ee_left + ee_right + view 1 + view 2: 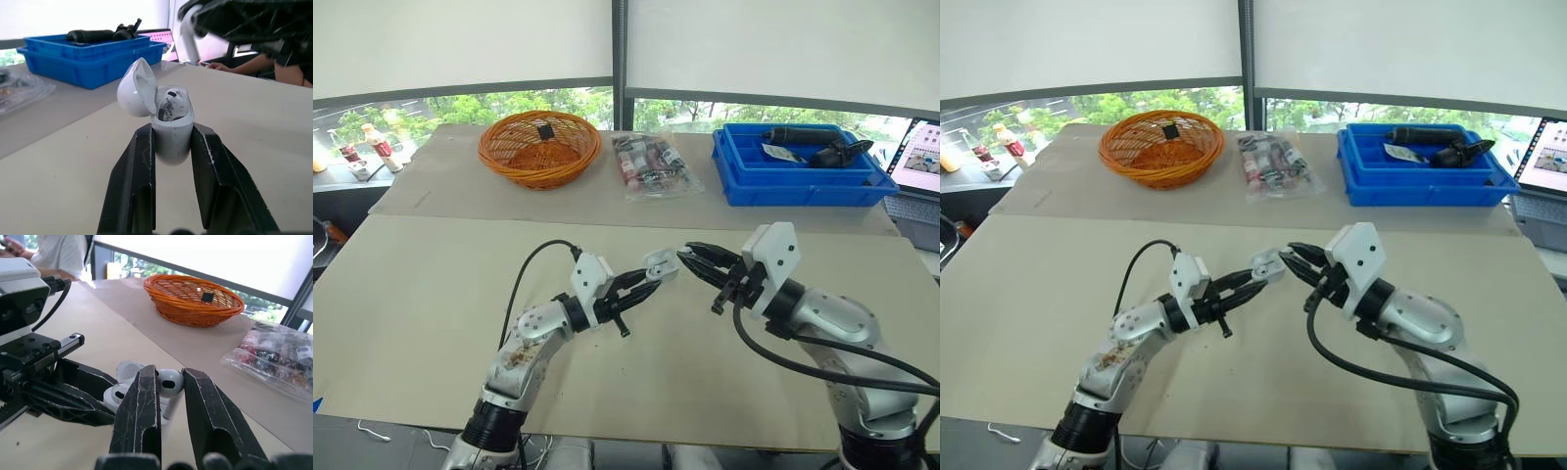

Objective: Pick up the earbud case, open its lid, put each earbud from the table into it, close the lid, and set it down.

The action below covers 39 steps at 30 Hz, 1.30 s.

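Observation:
Above the middle of the table my left gripper (651, 276) is shut on the white earbud case (168, 129), whose lid (138, 88) stands open. One earbud (168, 104) sits inside the case. My right gripper (690, 258) is shut on a second white earbud (168, 382), held just above the open case (117, 394). In the left wrist view that earbud's stem (187, 41) hangs from the right gripper's dark fingers (244, 19) above the case.
An orange wicker basket (540, 147) stands at the back left, a clear bag of small items (651, 164) beside it. A blue tray (800, 181) holding dark tools is at the back right. A laptop (920, 162) sits at the far right edge. A person (58, 254) sits beyond the table.

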{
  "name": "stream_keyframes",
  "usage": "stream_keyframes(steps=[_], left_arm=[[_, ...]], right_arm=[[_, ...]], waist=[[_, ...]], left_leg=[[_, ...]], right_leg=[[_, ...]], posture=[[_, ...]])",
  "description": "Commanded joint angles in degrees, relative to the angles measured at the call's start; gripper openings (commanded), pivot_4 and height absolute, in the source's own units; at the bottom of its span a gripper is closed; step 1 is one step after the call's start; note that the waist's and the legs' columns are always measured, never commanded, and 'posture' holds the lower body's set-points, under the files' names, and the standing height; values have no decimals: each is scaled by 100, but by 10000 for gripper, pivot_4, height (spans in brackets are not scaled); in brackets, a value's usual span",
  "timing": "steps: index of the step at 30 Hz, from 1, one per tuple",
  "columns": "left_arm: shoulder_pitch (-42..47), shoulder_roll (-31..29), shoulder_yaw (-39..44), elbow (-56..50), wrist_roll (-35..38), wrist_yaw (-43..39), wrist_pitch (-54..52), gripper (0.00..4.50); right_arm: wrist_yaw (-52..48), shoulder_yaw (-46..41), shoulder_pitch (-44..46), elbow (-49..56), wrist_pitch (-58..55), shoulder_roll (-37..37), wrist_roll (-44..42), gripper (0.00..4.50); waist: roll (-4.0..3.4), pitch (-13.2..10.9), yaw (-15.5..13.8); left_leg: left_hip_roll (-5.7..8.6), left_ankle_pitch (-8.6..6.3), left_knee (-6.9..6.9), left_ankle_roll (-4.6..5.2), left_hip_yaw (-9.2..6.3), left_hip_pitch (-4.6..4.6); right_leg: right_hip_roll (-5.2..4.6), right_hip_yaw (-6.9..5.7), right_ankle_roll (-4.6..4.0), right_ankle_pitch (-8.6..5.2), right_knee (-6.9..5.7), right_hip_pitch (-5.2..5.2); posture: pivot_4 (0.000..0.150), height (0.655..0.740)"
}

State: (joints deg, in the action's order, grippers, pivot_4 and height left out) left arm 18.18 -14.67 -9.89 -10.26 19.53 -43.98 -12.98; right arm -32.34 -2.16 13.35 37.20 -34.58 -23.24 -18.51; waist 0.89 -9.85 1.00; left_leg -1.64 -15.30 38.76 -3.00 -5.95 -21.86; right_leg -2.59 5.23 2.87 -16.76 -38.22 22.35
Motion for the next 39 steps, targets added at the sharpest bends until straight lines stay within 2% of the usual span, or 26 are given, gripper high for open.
stream_keyframes(steps=[1, 13, 23, 25, 29, 34, 37, 39], left_arm=[[127, -3, 71, -29, 127, -82, 18, 5393], [228, -51, 78, 72, 128, -177, 87, 5393], [267, -32, 82, 112, 106, -224, 169, 5393], [268, -33, 82, 108, 106, -235, 177, 5393], [253, -76, 80, 116, 91, -285, 214, 5393], [242, -175, 90, 220, 112, -459, 227, 5393], [249, -368, -142, 279, 242, -1074, 144, 5393], [294, -500, -390, 328, 250, -1564, 137, 5393]], right_arm=[[171, 152, 118, -33, 392, 64, 160, 3358], [203, 580, 96, -548, 1220, -98, 766, 3358], [110, 872, -12, -559, 1483, -227, 975, 3358], [118, 885, -16, -496, 1419, -196, 933, 14082], [31, 812, -15, -233, 1035, -379, 836, 27792], [-295, -343, -105, 483, -122, -1014, -303, 28041], [-578, -1066, 86, 450, -671, -1607, -893, 28041], [-717, -1298, 344, 161, -864, -1973, -1077, 22654]], waist=[[-3, 2, 24], [-3, 2, 25], [-3, 1, 29], [-3, 1, 27], [-4, 1, 24], [-5, 0, -18], [-5, 0, -13], [-9, -2, 8]], left_leg=[[0, 0, -1, 0, 0, 1], [0, 0, -3, 0, 0, -2], [0, 0, -4, 1, 0, -1], [0, 0, -4, 0, 0, -2], [0, 0, -4, 0, -1, -2], [1, 0, 0, 0, -1, -10], [2, -1, -2, 1, -1, -8], [1, -1, -3, 1, -1, -5]], right_leg=[[0, 1, 0, 0, 1, 0], [-1, 0, 0, 0, 5, 2], [0, 0, 0, 0, 5, 2], [0, 1, 0, 0, 5, 2], [0, 0, 0, 0, 5, 2], [-3, -1, 1, 0, 10, 1], [-3, 0, 0, 0, 11, -1], [-2, -1, 0, 0, 11, -1]], posture=[[1500, 7136], [1500, 7136], [1500, 7136], [1500, 7136], [1500, 7136], [1500, 7136], [1500, 7136], [1500, 7136]])
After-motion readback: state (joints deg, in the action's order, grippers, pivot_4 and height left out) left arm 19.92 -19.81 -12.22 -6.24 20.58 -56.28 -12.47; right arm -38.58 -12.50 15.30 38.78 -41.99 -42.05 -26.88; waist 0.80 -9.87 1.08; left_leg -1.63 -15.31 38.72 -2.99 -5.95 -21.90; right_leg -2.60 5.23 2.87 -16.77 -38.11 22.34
